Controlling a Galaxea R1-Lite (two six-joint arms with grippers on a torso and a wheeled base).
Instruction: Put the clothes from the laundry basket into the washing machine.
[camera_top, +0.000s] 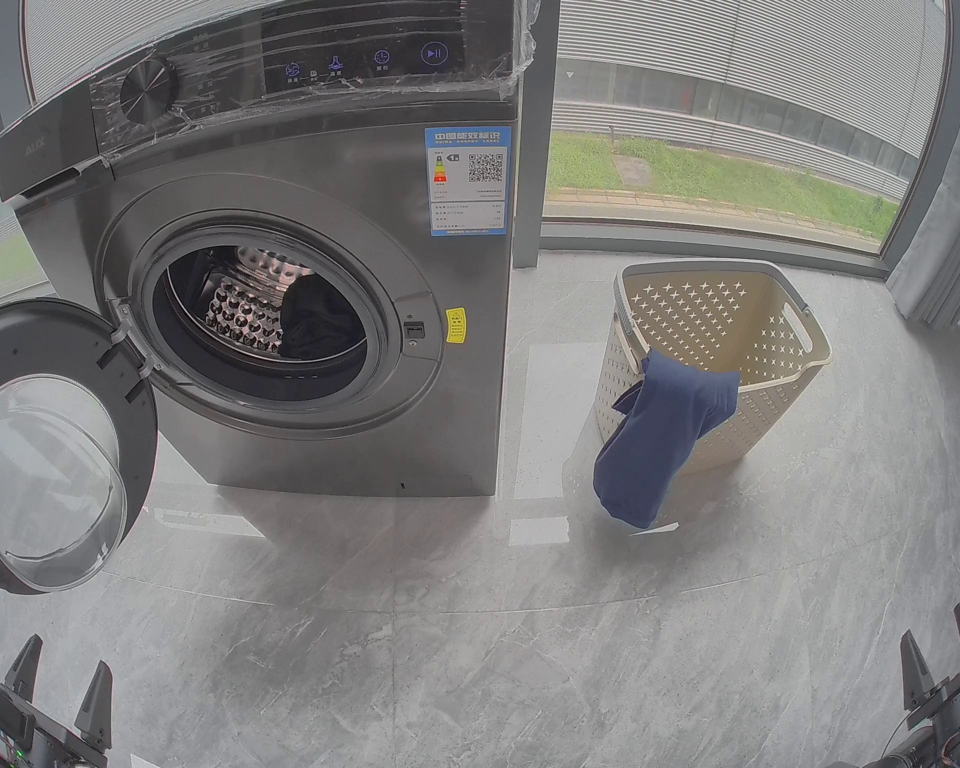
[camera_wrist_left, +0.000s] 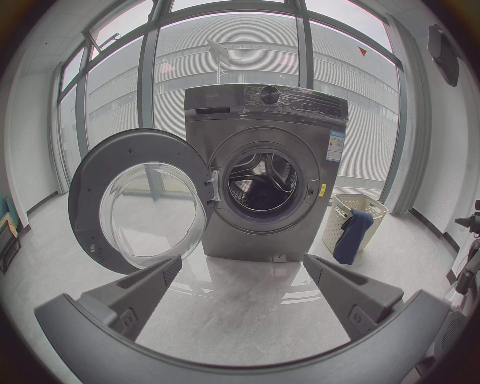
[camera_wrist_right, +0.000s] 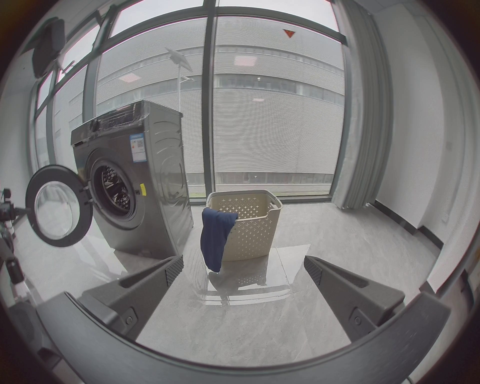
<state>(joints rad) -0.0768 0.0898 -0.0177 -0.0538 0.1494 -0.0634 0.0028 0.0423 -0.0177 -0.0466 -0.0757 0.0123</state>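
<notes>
Over laundry basket (camera_top: 716, 266) rim: navy garment (camera_top: 660, 430) draped, limp, light, probably snag-prone; pinch bunched fold at rim. Left claw (camera_wrist_left: 242, 261), right claw (camera_wrist_right: 243, 262) spread, empty.

Laundry room: washing machine (camera_top: 440, 420) and laundry basket (camera_top: 700, 266) on tiled floor (camera_top: 500, 650) by windows (camera_top: 720, 120).

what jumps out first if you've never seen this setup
The grey washing machine on the left, with its round door swung wide open and a dark cloth lying in the drum. To its right stands a cream laundry basket with a blue garment draped over its near rim.
</notes>
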